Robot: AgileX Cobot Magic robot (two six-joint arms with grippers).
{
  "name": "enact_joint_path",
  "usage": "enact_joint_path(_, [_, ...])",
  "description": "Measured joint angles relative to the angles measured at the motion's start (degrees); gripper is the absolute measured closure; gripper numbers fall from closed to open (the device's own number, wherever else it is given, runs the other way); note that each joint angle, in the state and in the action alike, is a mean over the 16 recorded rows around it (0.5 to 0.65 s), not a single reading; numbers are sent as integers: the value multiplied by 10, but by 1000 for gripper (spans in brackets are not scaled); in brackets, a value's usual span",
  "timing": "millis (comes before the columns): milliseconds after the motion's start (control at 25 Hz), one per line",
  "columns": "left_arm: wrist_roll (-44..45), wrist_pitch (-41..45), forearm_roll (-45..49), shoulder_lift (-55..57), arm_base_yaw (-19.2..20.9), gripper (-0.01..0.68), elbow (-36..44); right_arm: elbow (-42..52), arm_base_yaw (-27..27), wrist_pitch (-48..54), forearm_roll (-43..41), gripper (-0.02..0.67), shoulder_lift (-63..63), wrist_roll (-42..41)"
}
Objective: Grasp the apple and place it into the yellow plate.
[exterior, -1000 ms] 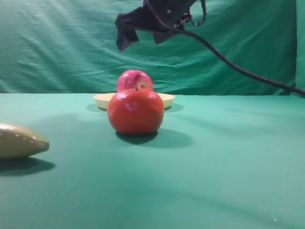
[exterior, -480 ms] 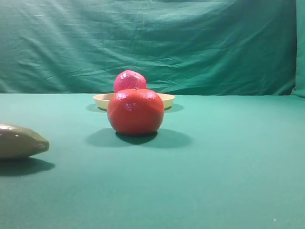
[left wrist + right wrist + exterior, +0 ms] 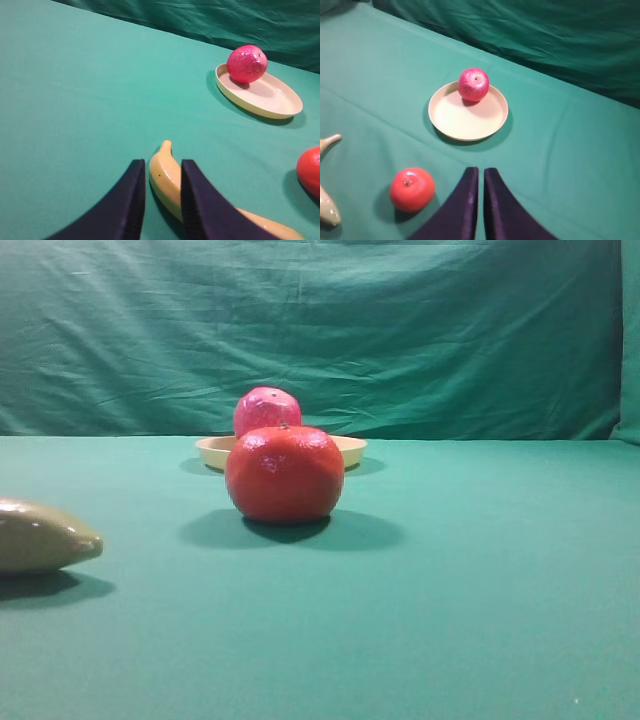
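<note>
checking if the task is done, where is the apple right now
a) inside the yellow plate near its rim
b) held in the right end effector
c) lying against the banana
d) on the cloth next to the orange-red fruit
a: the right wrist view shows the apple resting in the yellow plate at its far edge, with nothing holding it.

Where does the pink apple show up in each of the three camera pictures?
Exterior high: apple centre, half hidden behind the orange-red fruit.
Left wrist: apple upper right, at the yellow plate's left end.
Right wrist: apple upper centre, by the plate's far rim.
Shared landmark: the yellow plate.
</note>
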Motion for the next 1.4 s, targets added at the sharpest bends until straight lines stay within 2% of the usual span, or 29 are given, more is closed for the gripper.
enact_joint_path(400, [0,0,0,0,0,516,0,138,0,50,1,649,-244,27])
enact_joint_path(760, [0,0,0,0,0,516,0,190,-4,94,-9,649,-341,34])
enact_joint_path(1040, [0,0,0,0,0,516,0,276,-46,18,-20,649,-382,34])
enact_joint_path(1400, [0,0,0,0,0,516,0,446,-155,-119,-28,649,-481,35])
